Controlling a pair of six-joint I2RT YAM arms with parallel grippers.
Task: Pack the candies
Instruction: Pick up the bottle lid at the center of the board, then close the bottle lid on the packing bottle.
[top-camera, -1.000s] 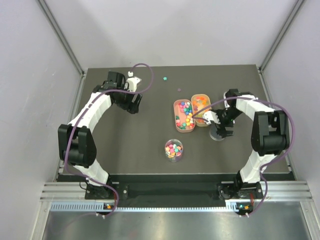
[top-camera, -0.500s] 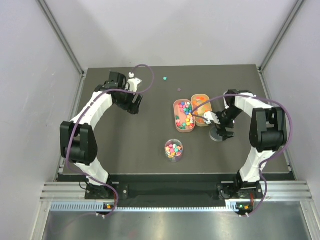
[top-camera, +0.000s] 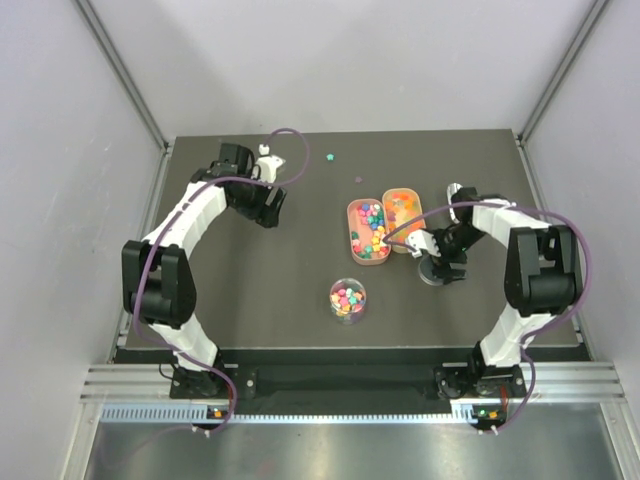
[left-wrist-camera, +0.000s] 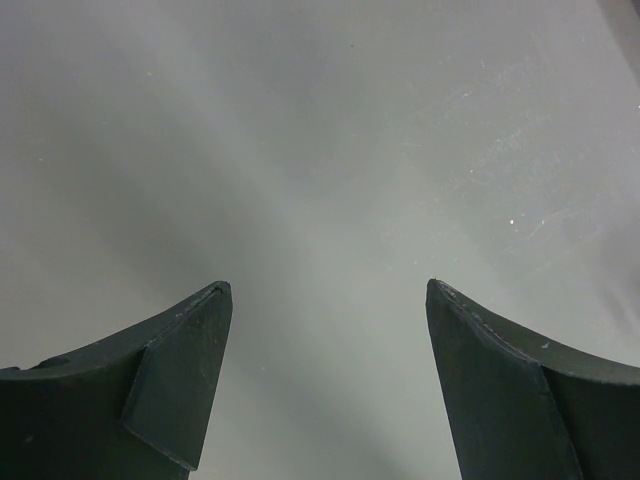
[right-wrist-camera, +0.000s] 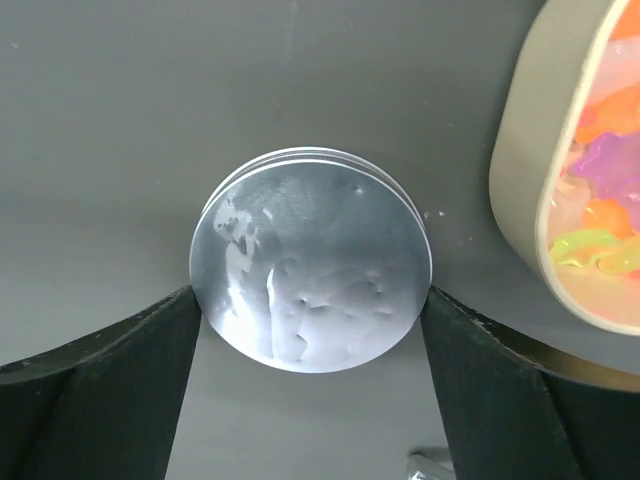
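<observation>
The candies, small and brightly coloured, fill two oval tan trays (top-camera: 368, 230) (top-camera: 401, 206) and a round clear tub (top-camera: 348, 298) nearer the front. A round silver lid (right-wrist-camera: 310, 270) lies flat on the dark table just right of the trays. My right gripper (right-wrist-camera: 310, 295) is down over it, one fingertip against each side of its rim. One tray's end with orange, purple and yellow candies (right-wrist-camera: 600, 215) shows in the right wrist view. My left gripper (left-wrist-camera: 328, 290) is open over bare table at the far left (top-camera: 268, 205).
Two stray candies lie behind the trays, one green (top-camera: 330, 156) and one purple (top-camera: 358, 180). A bit of shiny metal (right-wrist-camera: 430, 468) shows at the bottom edge of the right wrist view. Grey walls enclose the table (top-camera: 260, 290) on three sides.
My right gripper has shifted slightly over the lid and its jaws have narrowed onto the lid's rim. The left arm has hardly moved.
</observation>
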